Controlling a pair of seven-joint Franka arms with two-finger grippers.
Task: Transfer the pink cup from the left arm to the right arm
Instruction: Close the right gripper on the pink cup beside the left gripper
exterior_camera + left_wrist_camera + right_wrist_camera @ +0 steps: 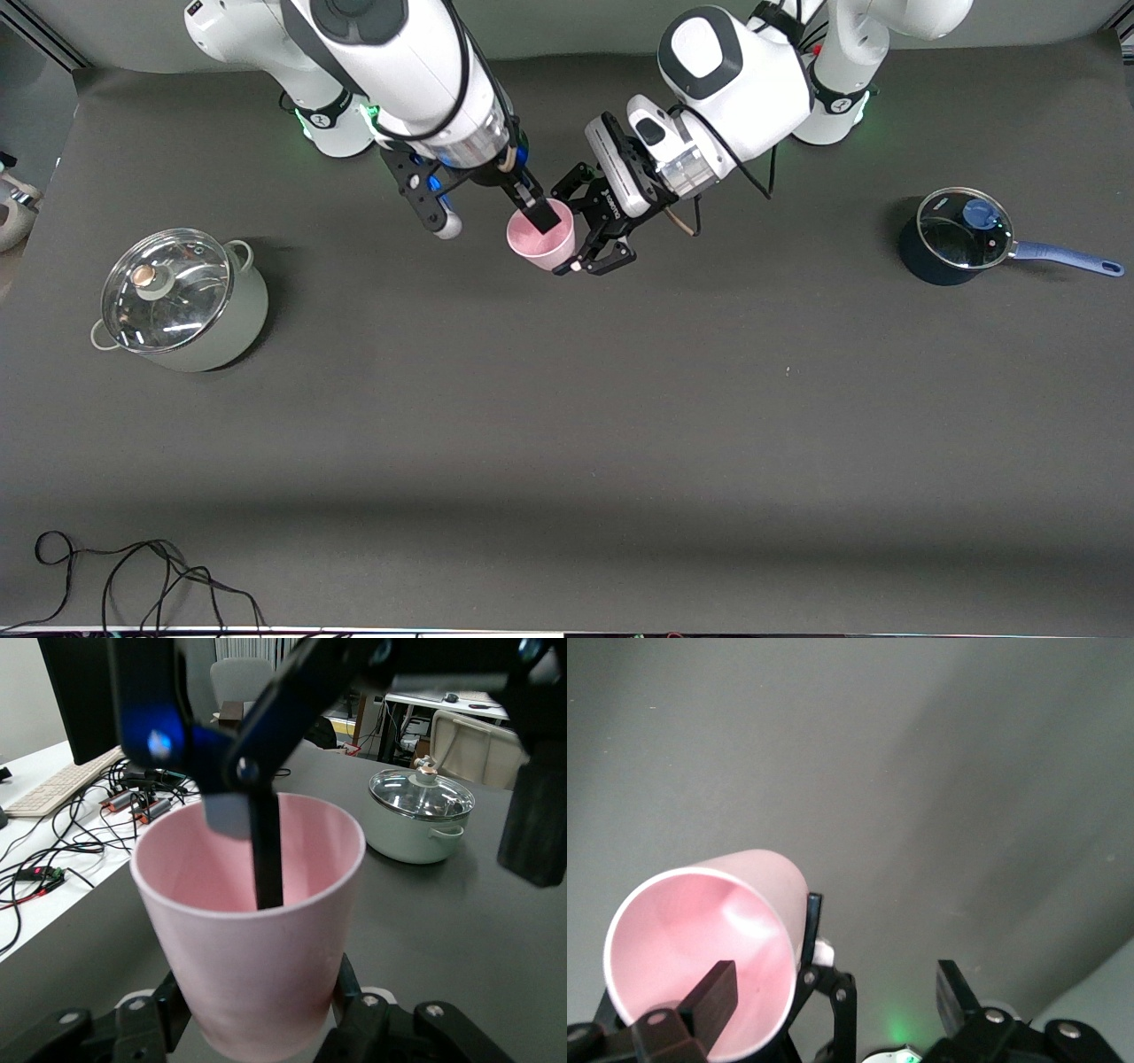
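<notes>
The pink cup [542, 241] is held up over the table's middle near the robots' bases, tilted, mouth up. My left gripper [567, 232], the black claw on the white boxy wrist, is shut on the cup's lower body; its fingers [350, 997] press both sides of the cup [252, 930]. My right gripper [493, 219], on the silver wrist, is open. One slim finger [266, 859] reaches inside the cup and the other stands well outside it. The right wrist view shows the cup [691, 939], one finger [713, 997] in its mouth, the other apart, and the left gripper's fingers [833, 992].
A pale green pot [239, 319] with a glass lid stands toward the right arm's end; it also shows in the left wrist view [416, 837]. A dark blue saucepan [917, 261] with a glass lid and blue handle stands toward the left arm's end. Black cables [133, 576] lie by the front edge.
</notes>
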